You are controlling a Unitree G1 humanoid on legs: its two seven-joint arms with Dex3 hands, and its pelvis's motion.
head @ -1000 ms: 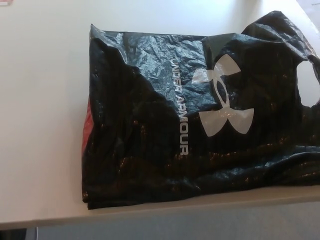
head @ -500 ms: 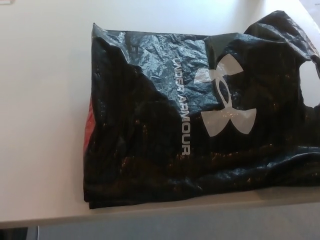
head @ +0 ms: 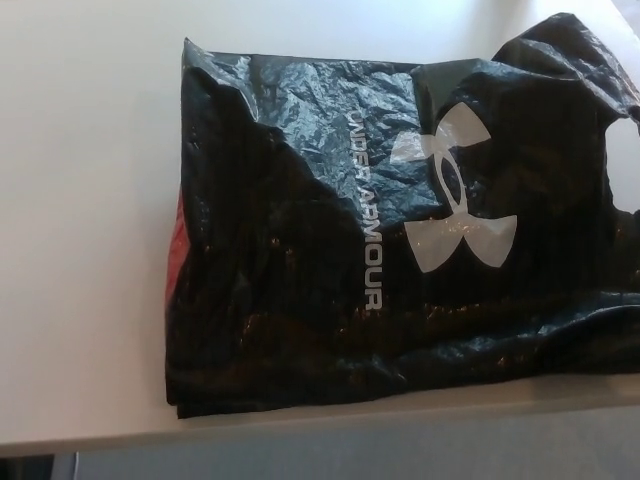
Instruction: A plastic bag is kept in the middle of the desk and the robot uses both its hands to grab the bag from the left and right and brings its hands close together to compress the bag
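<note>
A large black plastic bag (head: 330, 270) lies flat and crinkled on the white desk (head: 80, 200), filling most of the head view. White lettering and a white logo (head: 455, 195) run across its top face. A strip of red (head: 176, 245) peeks out at its left edge. The cut-out handle (head: 625, 165) is at the right border of the picture. Neither of my hands shows anywhere in the view.
The desk's front edge (head: 300, 435) runs along the bottom of the picture, close under the bag. Grey floor (head: 400, 460) lies below it. Bare desk surface stretches to the left and behind the bag.
The whole picture has shifted slightly, so the camera has moved a little. The bag itself lies as before, and no hand has come into view.
</note>
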